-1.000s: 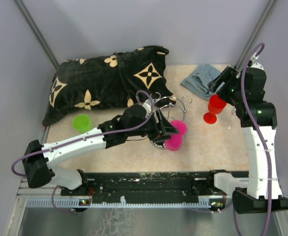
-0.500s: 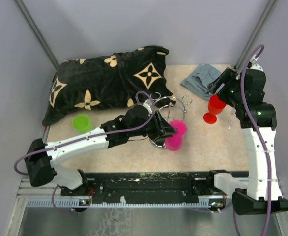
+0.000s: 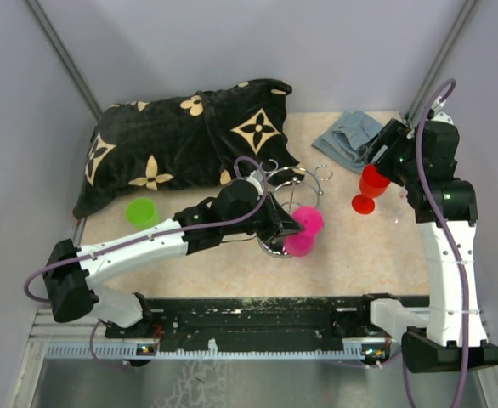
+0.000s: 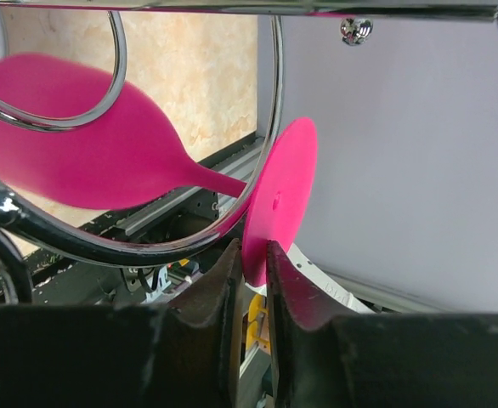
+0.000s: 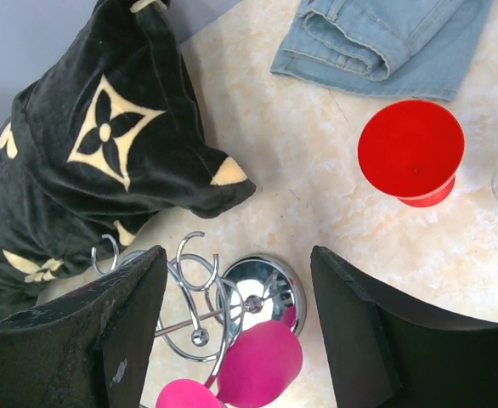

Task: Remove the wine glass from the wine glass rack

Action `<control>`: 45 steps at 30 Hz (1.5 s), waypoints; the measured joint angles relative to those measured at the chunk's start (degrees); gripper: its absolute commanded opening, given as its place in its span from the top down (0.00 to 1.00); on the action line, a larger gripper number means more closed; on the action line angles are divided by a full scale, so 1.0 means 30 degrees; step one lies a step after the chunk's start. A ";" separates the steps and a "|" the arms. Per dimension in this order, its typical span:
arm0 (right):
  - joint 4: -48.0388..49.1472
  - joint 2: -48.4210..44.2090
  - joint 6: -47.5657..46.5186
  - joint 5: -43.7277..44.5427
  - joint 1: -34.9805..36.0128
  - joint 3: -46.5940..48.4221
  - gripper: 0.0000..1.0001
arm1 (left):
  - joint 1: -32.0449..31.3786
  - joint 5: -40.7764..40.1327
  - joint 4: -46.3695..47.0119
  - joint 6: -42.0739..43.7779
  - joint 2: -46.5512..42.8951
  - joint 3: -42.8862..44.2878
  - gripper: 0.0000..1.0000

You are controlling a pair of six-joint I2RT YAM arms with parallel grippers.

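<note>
Magenta plastic wine glass (image 4: 87, 144), opaque, with a rounded bowl, a thin stem and a flat round foot. It hangs upside down at the front of the shiny silver wire wine glass rack (image 3: 276, 177), near the middle of the table. The stem crosses one curled chrome loop, with the bowl seen through the loop and the foot beyond it. The left gripper (image 4: 251, 263) is clamped on the rim of the foot, its dark fingers (image 4: 206, 306) pressed to either face. The right gripper (image 5: 238, 255) hangs spread wide to the right of the rack, with a red plastic wine glass (image 5: 410, 151) upright near it.
</note>
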 measured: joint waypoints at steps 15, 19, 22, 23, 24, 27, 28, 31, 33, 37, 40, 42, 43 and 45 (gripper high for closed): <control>0.0233 -0.0117 0.0022 -0.0022 -0.0015 -0.0393 0.32 | -0.0007 0.0262 -0.0714 -0.0299 -0.0022 0.0794 1.00; 0.0255 -0.0146 0.0066 -0.0058 -0.0015 -0.0393 0.32 | -0.0007 0.0415 -0.0670 -0.0386 -0.0015 0.0794 1.00; 0.0393 -0.0153 0.0087 -0.0095 -0.0015 -0.0495 0.32 | -0.0007 0.0678 -0.0495 -0.0430 0.0000 0.0794 1.00; 0.0364 -0.0153 0.0109 -0.0095 -0.0015 -0.0517 0.32 | -0.0007 0.0787 -0.0364 -0.0444 0.0036 0.0794 1.00; 0.0386 -0.0153 0.0146 -0.0109 -0.0015 -0.0532 0.32 | -0.0007 0.0882 -0.0240 -0.0444 0.0087 0.0794 1.00; 0.0408 -0.0153 0.0168 -0.0168 -0.0015 -0.0546 0.32 | -0.0007 0.1246 0.0175 -0.0452 0.0335 0.0794 1.00; 0.0408 -0.0153 0.0168 -0.0175 -0.0015 -0.0546 0.32 | -0.0007 0.1370 0.0306 -0.0466 0.0415 0.0794 1.00; 0.0408 -0.0153 0.0189 -0.0189 -0.0015 -0.0546 0.32 | -0.0007 0.1770 0.0678 -0.0525 0.0597 0.0794 1.00; 0.0408 -0.0153 0.0189 -0.0219 -0.0015 -0.0546 0.32 | -0.0007 0.1982 0.0852 -0.0576 0.0663 0.0794 1.00; 0.0408 -0.0168 0.0197 -0.0226 -0.0015 -0.0546 0.32 | -0.0044 0.2353 0.1275 -0.0627 0.0823 0.0794 1.00; 0.0481 -0.0284 0.0197 -0.0226 -0.0015 -0.0663 0.32 | -0.0146 0.2550 0.1486 -0.0648 0.0889 0.0794 1.00; 0.0583 -0.0386 0.0204 -0.0219 -0.0015 -0.0765 0.32 | -0.0248 0.2681 0.1603 -0.0648 0.0896 0.0794 1.00; 0.0568 -0.0401 0.0204 -0.0219 -0.0015 -0.0765 0.32 | -0.0299 0.2769 0.1668 -0.0648 0.0896 0.0794 1.00; 0.0627 -0.0423 0.0204 -0.0219 -0.0015 -0.0765 0.32 | -0.0430 0.2936 0.1741 -0.0648 0.0896 0.0794 1.00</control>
